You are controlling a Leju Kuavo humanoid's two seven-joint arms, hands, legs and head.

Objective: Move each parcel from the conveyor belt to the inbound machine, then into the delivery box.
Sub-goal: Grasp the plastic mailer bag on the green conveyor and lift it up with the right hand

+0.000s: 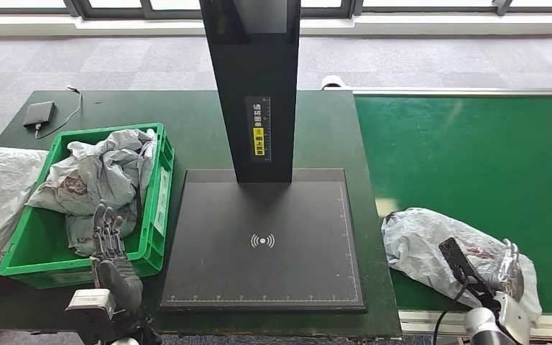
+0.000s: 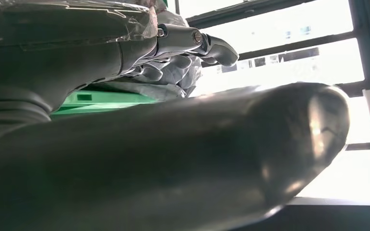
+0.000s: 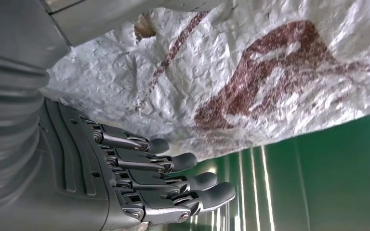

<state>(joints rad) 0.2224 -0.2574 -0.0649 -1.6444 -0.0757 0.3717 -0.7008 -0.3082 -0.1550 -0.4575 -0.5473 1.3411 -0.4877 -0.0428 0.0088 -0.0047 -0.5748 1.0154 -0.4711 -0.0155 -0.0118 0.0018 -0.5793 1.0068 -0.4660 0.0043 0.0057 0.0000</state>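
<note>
Parcel (image 1: 431, 244) red-printed; inbound machine (image 1: 262, 241) label illegible.

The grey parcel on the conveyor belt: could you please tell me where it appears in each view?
Head view: the grey parcel lies lower right on the green conveyor belt, beside the right robot hand.
Left wrist view: not in it.
Right wrist view: its crinkled, red-printed surface fills the upper part.
Shared landmark: the green belt.

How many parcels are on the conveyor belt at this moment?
1. A grey parcel lies at the belt's near left corner, beside the right robot hand. The rest of the belt in view is bare; its far right end is out of frame.
</note>
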